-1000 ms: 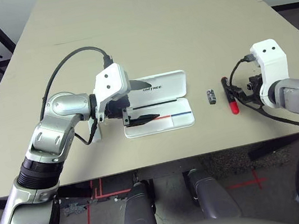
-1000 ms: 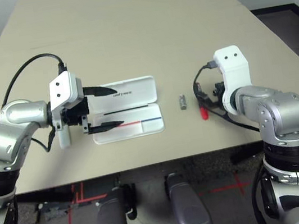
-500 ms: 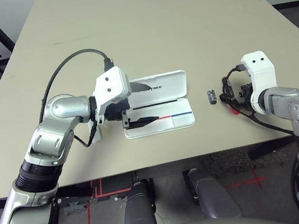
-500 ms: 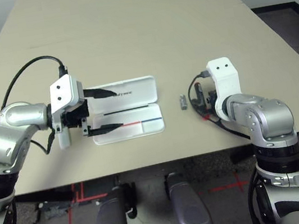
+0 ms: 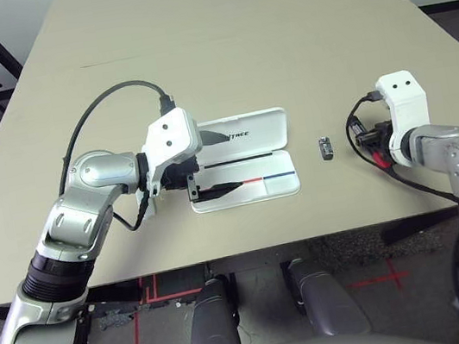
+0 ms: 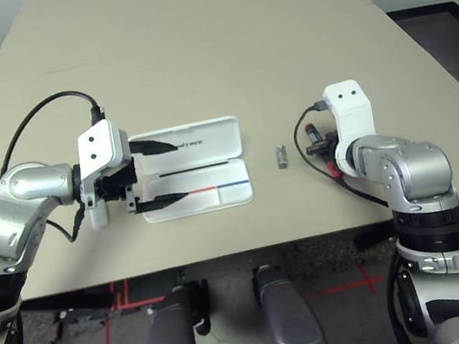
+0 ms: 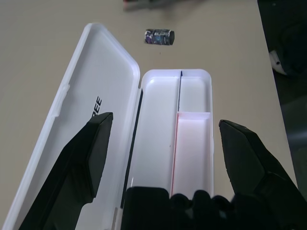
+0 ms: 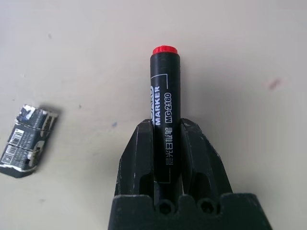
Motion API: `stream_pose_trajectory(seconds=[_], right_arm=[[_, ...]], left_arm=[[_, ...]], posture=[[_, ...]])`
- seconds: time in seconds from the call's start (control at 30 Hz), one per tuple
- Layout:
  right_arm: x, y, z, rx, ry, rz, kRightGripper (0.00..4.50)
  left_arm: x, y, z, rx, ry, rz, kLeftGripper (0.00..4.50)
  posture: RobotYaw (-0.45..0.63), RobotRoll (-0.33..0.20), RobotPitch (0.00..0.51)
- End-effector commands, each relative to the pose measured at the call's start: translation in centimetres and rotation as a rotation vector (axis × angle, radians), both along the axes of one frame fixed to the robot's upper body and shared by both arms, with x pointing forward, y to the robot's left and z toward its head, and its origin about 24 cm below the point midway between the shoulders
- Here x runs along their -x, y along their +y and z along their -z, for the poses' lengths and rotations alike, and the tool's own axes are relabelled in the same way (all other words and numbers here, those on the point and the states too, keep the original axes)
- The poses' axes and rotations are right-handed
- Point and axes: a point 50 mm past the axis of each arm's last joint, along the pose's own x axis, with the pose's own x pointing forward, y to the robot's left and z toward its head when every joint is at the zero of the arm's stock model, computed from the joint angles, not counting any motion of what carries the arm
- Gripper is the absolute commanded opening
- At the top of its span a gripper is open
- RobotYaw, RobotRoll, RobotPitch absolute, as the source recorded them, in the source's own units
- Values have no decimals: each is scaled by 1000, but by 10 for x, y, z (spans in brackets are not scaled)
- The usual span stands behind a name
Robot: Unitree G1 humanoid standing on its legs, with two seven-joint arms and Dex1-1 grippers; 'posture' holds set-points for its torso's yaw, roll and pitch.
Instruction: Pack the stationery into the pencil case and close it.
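Now your right gripper (image 8: 168,143) clenches the marker pen (image 8: 164,96) at right of frame; carry it level to the open pencil case (image 5: 267,185) at centre, where your left gripper (image 7: 163,139) hangs spread.

Bright, even overhead light, soft faint shadows under the arms, no harsh glare on the table (image 5: 218,43) — head views sharp, wrist views crisp up close (far edge slightly blurred), mild wide-angle stretch at corners.

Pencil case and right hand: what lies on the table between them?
A stubby dark cylinder lies between the open pencil case and the right hand holding the marker; the left eye view shows it.
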Motion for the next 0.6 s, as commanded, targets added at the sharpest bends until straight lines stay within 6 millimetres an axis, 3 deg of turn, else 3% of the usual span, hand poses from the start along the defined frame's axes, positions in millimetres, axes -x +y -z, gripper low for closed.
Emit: stream_pose_trajectory(seconds=[0.03,0.33,0.43,0.6], right_arm=[[-3,5,-12,18,-8,-150,512],[-1,27,-45,184,-2,-642,512],[6,43,-46,224,24,-858,512],[6,66,-42,266,30,-984,512]], left_arm=[[2,5,-2,-32,-17,-4,4500],[8,14,-6,-72,-22,-14,4500],[10,18,-6,-80,-24,-24,4500],[11,23,-7,-87,-32,-56,4500]], posture=[[-129,0,182],[-82,0,170],[-64,0,167],[-33,0,155]])
